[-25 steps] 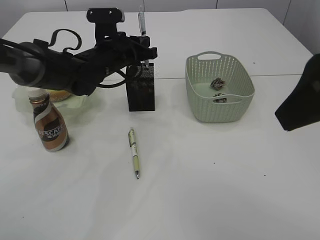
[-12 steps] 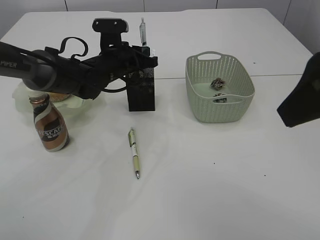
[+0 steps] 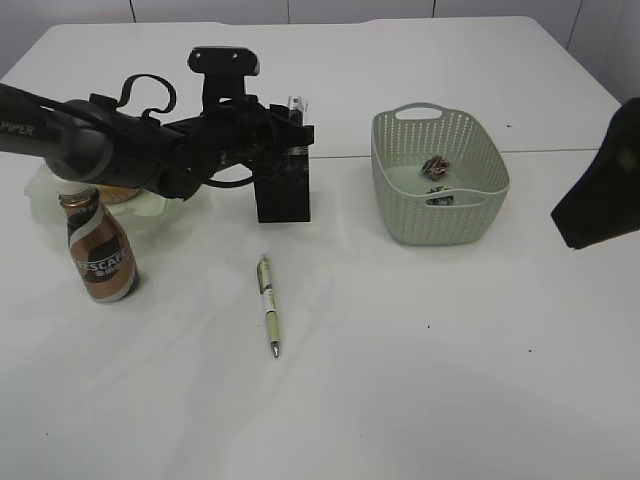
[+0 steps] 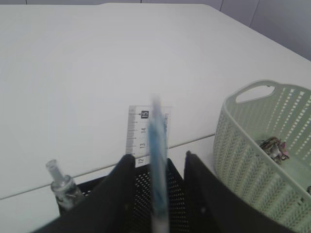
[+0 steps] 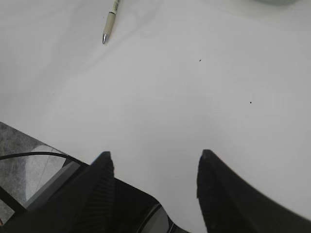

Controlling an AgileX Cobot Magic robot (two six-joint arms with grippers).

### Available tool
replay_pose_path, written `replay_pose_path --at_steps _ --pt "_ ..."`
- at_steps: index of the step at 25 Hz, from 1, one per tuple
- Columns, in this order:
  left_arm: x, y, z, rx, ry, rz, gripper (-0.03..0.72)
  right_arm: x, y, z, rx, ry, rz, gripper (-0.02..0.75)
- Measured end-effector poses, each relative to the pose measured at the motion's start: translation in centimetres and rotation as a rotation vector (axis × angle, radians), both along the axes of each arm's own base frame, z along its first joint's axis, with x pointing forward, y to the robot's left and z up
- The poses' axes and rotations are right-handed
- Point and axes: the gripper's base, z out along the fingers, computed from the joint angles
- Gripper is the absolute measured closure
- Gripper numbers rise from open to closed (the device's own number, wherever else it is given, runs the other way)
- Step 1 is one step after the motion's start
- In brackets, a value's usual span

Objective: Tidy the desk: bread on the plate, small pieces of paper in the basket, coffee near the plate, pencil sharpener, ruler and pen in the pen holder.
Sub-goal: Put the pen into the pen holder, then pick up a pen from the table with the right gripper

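While the left gripper [image 4: 158,167] hangs over the black pen holder [image 3: 283,185], its fingers [image 4: 114,194] stand either side of a blurred blue pen [image 4: 156,145]; whether they clench it, I cannot tell. Behind stands the ruler [image 4: 138,131]. Right gripper [image 5: 153,162] hovers agape, holding nothing, over bare table [image 5: 204,87].

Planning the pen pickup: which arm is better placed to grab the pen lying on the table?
Right. Its pincer is open and empty, with the pen in its view. The left pincer is busy over the holder, with a blue pen between its fingers.
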Motion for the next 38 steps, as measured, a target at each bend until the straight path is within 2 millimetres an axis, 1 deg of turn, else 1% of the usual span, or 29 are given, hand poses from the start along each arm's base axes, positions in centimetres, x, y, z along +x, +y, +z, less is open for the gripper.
replay_pose_path --at_steps 2,5,8,11,15,20,23,27,30,32,35,37,38 --pt "0.0 0.0 0.0 0.002 0.004 0.000 0.421 0.0 0.0 0.0 0.005 0.005 -0.016 0.334" --pt "-0.1 0.1 0.2 0.010 0.018 0.002 0.414 0.1 -0.1 0.0 0.003 0.003 -0.027 0.334" --pt "-0.3 0.2 1.7 0.016 0.025 0.005 0.412 0.1 -0.1 0.0 0.000 0.004 -0.031 0.335" --pt "-0.8 0.5 4.3 0.032 0.049 0.011 0.412 0.5 0.1 -0.3 -0.006 0.019 -0.035 0.335" --pt "-2.1 1.3 7.6 0.084 0.136 0.023 0.412 1.5 0.6 -0.3 -0.010 0.023 -0.035 0.335" --pt "-5.2 3.0 12.8 0.165 0.284 0.047 0.412 3.0 1.7 0.0 0.021 0.046 -0.030 0.335" --pt "-7.8 4.4 15.7 0.223 0.396 0.063 0.412 4.4 2.8 -0.2 0.053 0.083 -0.034 0.335" --pt "-11.6 6.6 19.2 0.314 0.521 0.090 0.412 6.8 4.3 -0.8 0.080 0.137 -0.068 0.335" --pt "-14.0 8.3 21.4 0.397 0.593 0.126 0.412 8.9 5.7 -1.5 0.074 0.162 -0.067 0.335" --pt "-15.5 9.3 22.6 0.449 0.653 0.154 0.412 10.4 7.1 -2.4 0.068 0.189 -0.057 0.335" --pt "-16.7 10.3 23.8 0.493 0.680 0.188 0.412 12.1 9.7 -3.6 0.058 0.220 -0.025 0.335" --pt "-17.2 10.6 24.4 0.494 0.674 0.195 0.412 13.1 11.7 -4.2 0.058 0.222 0.004 0.335" --pt "-17.4 10.7 24.7 0.490 0.668 0.196 0.412 13.7 12.7 -4.8 0.053 0.229 0.015 0.335"
